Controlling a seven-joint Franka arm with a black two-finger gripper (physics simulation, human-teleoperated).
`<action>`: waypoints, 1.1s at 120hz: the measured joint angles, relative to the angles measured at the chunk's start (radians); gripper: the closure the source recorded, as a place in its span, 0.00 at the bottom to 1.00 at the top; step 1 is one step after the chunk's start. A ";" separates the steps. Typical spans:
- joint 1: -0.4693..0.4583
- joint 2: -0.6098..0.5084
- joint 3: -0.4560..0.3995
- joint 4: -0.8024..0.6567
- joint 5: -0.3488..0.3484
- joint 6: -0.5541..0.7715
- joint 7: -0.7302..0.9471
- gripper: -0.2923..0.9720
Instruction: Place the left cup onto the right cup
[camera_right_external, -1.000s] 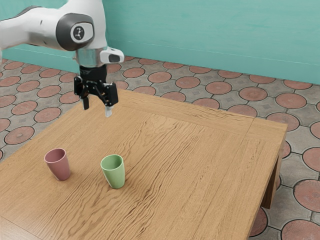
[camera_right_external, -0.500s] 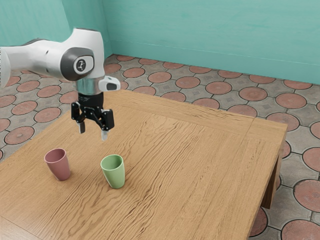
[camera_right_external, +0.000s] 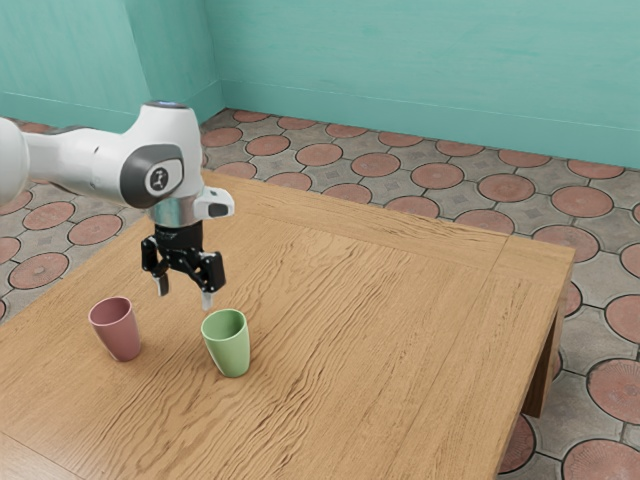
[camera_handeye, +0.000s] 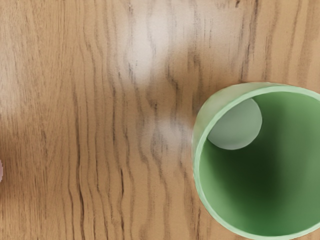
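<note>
**A:** Which step is this?

**B:** The approach, I'd say; nothing is grasped yet. The gripper (camera_right_external: 185, 294) hangs over the table (camera_right_external: 400, 330) between the two cups, at about 11 o'clock from the green cup (camera_right_external: 226, 342) and closer to it.

**A:** And the fingers?

**B:** Spread wide, empty, touching nothing.

**A:** Where's the cup to be moved?

**B:** The pink cup (camera_right_external: 115, 328) stands upright on the table, at 9 o'clock from the green cup and a little apart from it.

**A:** Next?

**B:** Probably shift toward 8 o'clock until it's over the pink cup, descend so the fingers straddle it, then close. In the wrist view the green cup's mouth sits off at the right edge, so it isn't lined up.
</note>
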 joint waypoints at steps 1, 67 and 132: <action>0.001 0.000 0.002 -0.001 0.000 0.002 0.000 0.23; 0.009 0.006 0.140 -0.028 -0.002 0.037 0.070 0.23; 0.018 0.024 0.196 -0.058 -0.007 0.061 0.146 0.23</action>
